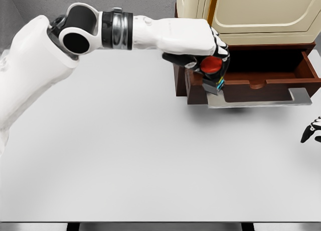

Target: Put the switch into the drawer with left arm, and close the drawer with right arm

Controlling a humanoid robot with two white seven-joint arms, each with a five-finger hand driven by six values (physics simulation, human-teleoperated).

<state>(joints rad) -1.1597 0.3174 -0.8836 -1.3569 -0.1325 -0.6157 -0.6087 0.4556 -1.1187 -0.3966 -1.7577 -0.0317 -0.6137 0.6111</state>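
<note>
My left hand (208, 60) reaches across the table to the front left corner of the open drawer (266, 83). Its fingers are curled around the switch (212, 66), a small grey box with a red round button on top and a blue-yellow side. The switch hangs over the drawer's front wall near its left end, above the grey handle bar (261, 99). The drawer is brown wood, pulled out from under a cream cabinet (251, 15), and its dark inside shows. Only the fingertips of my right hand (312, 130) show at the right edge, low over the table.
The white table (150, 160) spreads in front of the cabinet. The cabinet stands at the back right, its cream doors shut above the drawer. A grey wall lies behind.
</note>
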